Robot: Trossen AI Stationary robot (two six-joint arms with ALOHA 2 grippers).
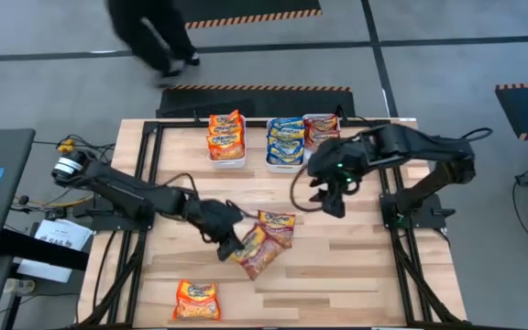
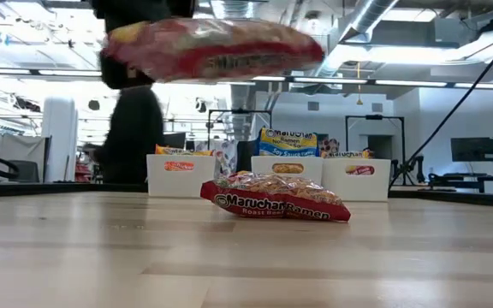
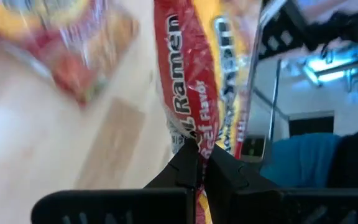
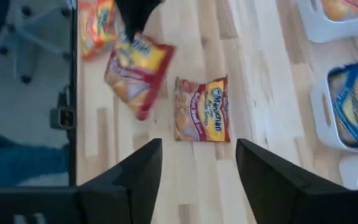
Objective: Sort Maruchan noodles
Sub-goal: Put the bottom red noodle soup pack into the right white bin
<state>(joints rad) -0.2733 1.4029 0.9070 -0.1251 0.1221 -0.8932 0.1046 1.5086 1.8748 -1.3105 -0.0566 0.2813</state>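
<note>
A dark red Maruchan packet (image 1: 257,255) hangs clear of the table, with my left gripper (image 1: 230,240) shut on it; the low view shows the same packet (image 2: 212,47) high up. A second dark red packet (image 1: 277,223) lies flat on the wood just beyond it. An orange packet (image 1: 196,301) lies near the front edge. My right gripper (image 1: 334,200) hovers open above the table's right middle, in front of the bins, with nothing between its fingers (image 4: 135,177). My left gripper pinches the dark red packet between its two fingers at one end edge (image 3: 191,138). The fingers slant down from the table's left. The packet reaches away from the fingertips and is lifted clear of the table (image 2: 212,47).
Three white bins stand in a row at the far edge: one with orange packets (image 1: 226,139), one with blue packets (image 1: 285,142), one with dark red packets (image 1: 322,126). A person (image 1: 159,37) walks beyond the table. Bare wood lies at the front right.
</note>
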